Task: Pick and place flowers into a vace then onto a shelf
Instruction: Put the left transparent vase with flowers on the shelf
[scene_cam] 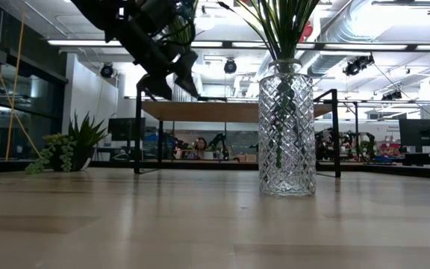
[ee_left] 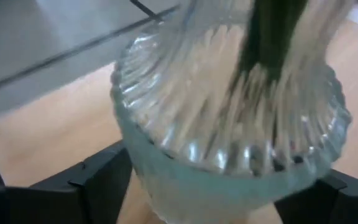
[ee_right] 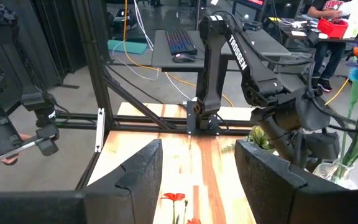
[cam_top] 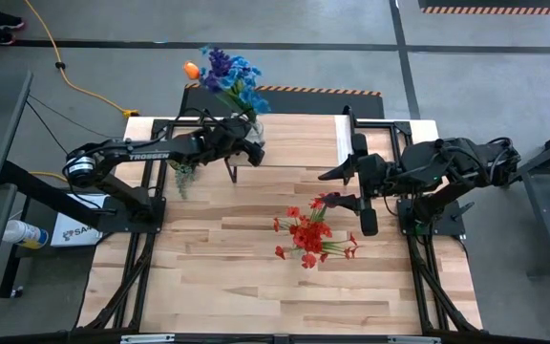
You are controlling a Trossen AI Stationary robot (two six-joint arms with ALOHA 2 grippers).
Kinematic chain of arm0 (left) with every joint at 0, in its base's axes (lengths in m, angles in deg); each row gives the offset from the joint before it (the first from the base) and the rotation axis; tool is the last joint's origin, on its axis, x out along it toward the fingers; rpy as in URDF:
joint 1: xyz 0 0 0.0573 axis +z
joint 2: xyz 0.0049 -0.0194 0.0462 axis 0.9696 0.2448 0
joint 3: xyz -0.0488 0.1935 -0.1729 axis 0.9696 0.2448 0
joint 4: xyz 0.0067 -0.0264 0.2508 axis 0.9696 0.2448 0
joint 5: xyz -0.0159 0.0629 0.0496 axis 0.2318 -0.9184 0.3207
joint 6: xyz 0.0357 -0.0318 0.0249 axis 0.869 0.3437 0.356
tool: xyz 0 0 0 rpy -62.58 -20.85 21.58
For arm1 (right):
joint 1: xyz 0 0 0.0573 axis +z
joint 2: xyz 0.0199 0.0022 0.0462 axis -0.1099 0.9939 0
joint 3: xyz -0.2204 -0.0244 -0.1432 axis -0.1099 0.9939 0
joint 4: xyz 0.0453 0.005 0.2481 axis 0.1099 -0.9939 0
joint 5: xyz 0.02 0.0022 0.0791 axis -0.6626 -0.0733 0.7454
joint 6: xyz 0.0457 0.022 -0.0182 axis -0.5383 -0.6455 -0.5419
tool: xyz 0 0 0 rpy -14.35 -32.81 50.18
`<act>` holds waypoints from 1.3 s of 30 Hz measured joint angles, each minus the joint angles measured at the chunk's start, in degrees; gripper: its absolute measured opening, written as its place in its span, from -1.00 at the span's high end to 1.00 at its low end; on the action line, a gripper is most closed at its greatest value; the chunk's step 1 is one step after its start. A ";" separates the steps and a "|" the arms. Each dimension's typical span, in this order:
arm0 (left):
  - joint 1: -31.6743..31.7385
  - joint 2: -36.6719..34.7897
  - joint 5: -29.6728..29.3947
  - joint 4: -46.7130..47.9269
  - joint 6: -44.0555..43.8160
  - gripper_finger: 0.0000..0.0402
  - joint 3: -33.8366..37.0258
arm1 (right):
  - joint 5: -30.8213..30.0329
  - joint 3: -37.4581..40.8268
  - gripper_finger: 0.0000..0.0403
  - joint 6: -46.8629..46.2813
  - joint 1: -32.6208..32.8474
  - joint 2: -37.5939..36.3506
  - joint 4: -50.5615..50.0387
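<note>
Bright, even overhead light from ceiling strip fixtures (scene_cam: pixel 222 45) at 12 o'clock; soft shadows on the surface (cam_top: pixel 256 277). The glass vase (ee_left: pixel 229 143) is blurred and glinting close to the left wrist camera; elsewhere focus is sharp.

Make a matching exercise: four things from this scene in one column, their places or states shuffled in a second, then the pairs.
Column one
1. red flowers
2. blue flowers
3. potted plant
4. right gripper

Column two
A. open, holding nothing
B. far edge of the table, by the left gripper
C. middle of the table
D. left side of the table

Pairs: 1-C, 2-B, 3-D, 4-A
</note>
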 joint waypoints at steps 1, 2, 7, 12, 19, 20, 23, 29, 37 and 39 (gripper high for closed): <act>-0.02 0.07 -0.34 0.19 0.04 -0.87 -0.03 | 0.00 0.00 0.04 0.00 0.00 0.00 0.02; -0.08 0.06 -0.10 0.82 0.06 -0.91 -0.04 | 0.00 0.00 0.04 0.00 -0.02 -0.01 0.01; -0.06 -0.04 -0.14 2.98 -0.95 -0.86 -0.19 | 0.00 0.00 0.04 0.07 0.00 0.00 0.22; -0.84 -0.02 0.25 2.41 -0.37 -0.73 -0.15 | -0.29 0.00 0.04 0.18 -0.02 -0.02 0.19; -1.33 0.02 0.23 1.79 0.05 -0.71 -0.04 | -0.58 0.00 0.04 0.22 -0.02 0.00 0.17; -1.52 -0.07 0.23 1.53 0.03 -0.72 0.01 | -0.59 0.00 0.04 0.23 -0.02 0.00 0.18; -1.57 -0.37 0.32 1.24 -0.15 -0.74 0.07 | -0.62 0.00 0.04 0.63 -0.02 -0.01 0.17; -1.59 -1.06 0.78 1.05 -0.40 -0.74 0.18 | -0.63 0.00 0.04 0.63 -0.02 0.00 0.17; -1.68 -3.24 0.52 1.58 -0.30 -0.75 0.17 | -0.61 0.00 0.04 0.66 -0.02 0.00 0.17; -1.68 -3.73 0.49 1.86 -0.26 -0.74 0.16 | -0.63 0.00 0.04 0.66 -0.02 -0.02 0.20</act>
